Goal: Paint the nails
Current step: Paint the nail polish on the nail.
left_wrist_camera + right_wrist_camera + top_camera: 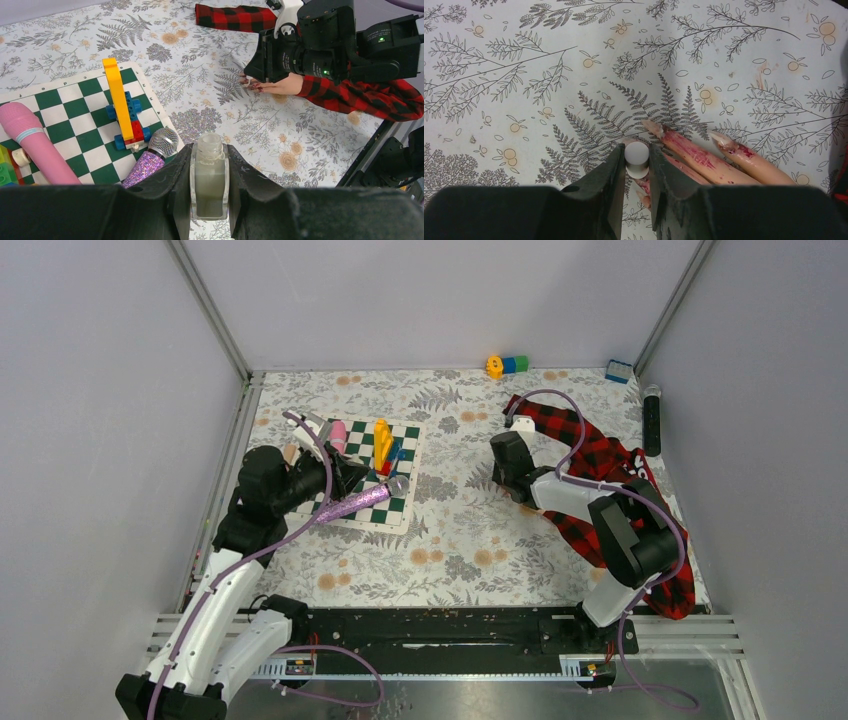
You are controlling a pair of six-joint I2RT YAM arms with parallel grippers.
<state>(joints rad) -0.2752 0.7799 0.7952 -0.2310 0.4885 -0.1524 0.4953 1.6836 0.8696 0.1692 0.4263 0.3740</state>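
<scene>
Our right gripper [636, 151] pinches the white brush cap [637, 161] just over the dummy hand's [704, 161] red-smeared nails [719, 138] on the floral cloth [524, 75]. Our left gripper [209, 150] clamps the open polish bottle [209, 185]. We judge painting is underway; the next move needs a small, steady stroke.

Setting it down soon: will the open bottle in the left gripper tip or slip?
Likely tippy: the bottle looks tall, narrow and uncapped, so it may spill. Its smooth glass could slide in the left gripper.
</scene>
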